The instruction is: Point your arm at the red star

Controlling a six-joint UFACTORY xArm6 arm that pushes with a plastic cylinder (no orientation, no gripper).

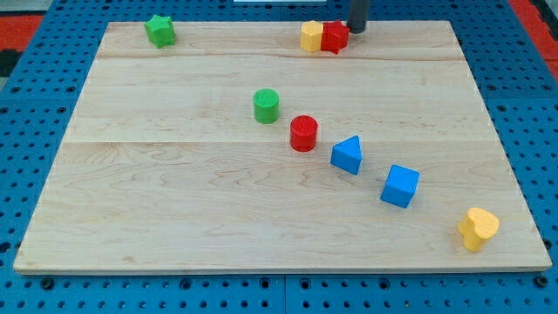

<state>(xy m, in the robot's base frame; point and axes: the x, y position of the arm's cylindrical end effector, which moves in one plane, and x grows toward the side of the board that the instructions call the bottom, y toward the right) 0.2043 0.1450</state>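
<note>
The red star (335,37) sits near the view's top edge of the wooden board (174,201), touching a yellow block (311,37) on its left. My tip (357,30) is the lower end of the dark rod, just to the right of the red star, very close to it or touching it.
A green star (159,30) lies at the top left. A green cylinder (267,105), a red cylinder (303,133), a blue triangular block (347,155) and a blue cube (400,186) run diagonally across the middle. A yellow block (478,228) sits at the bottom right.
</note>
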